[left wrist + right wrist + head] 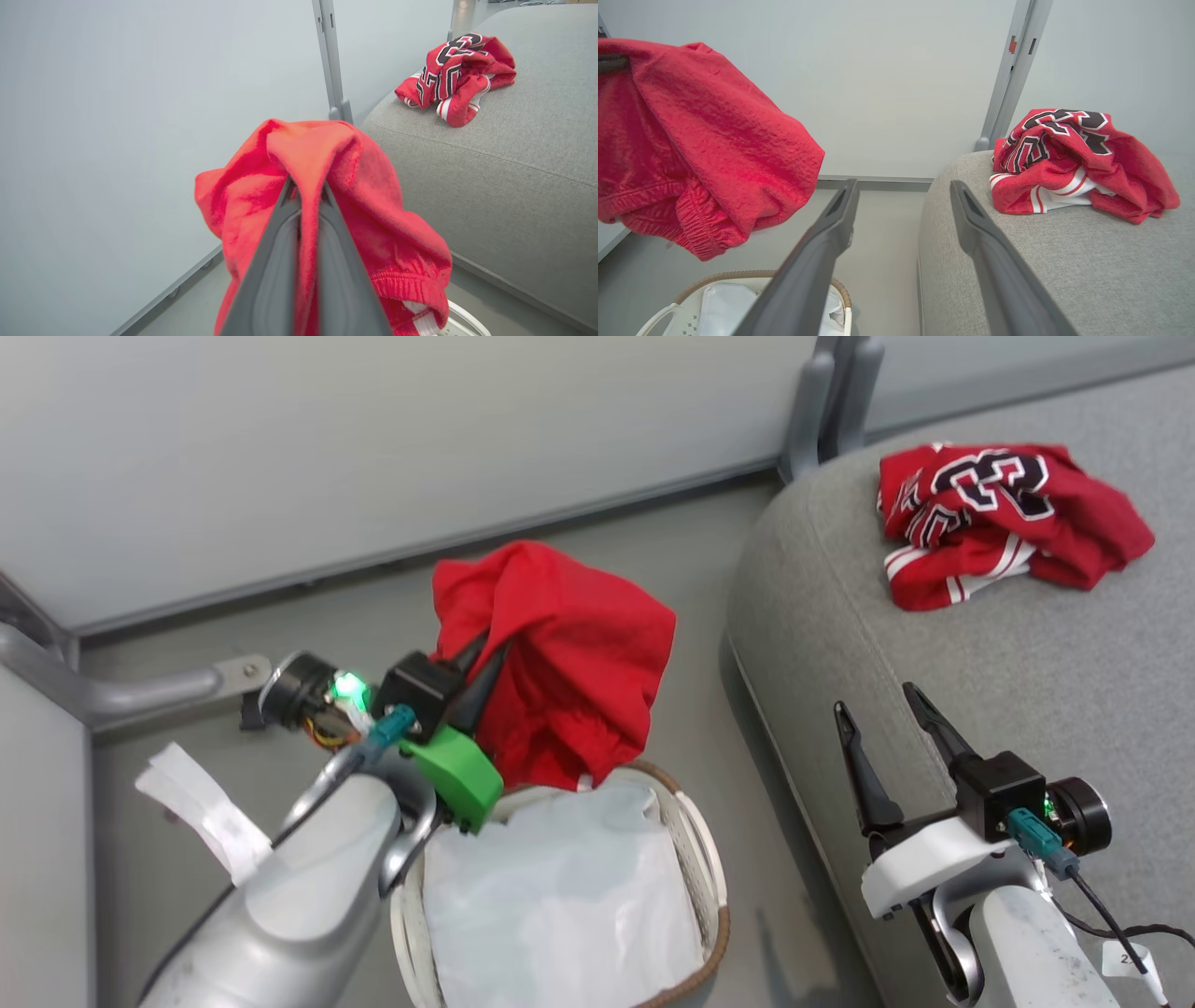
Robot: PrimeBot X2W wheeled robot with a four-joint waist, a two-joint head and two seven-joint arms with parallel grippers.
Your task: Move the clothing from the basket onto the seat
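Note:
My left gripper [487, 651] is shut on a plain red garment [569, 663], which hangs in the air above the far end of the basket [711, 859]. In the left wrist view the red cloth [355, 219] drapes over both fingers, pinched at the tips [306, 186]. A second red garment with black-and-white numerals [999, 518] lies crumpled on the grey seat [980, 672] at the right. My right gripper [879, 702] stands open and empty over the seat's near left edge. The basket shows only a loose whitish cloth.
A grey partition wall [373, 448] with a metal post [831, 392] runs behind. A metal floor bracket [140, 686] lies at the left. Bare grey floor [700, 588] separates the basket from the seat.

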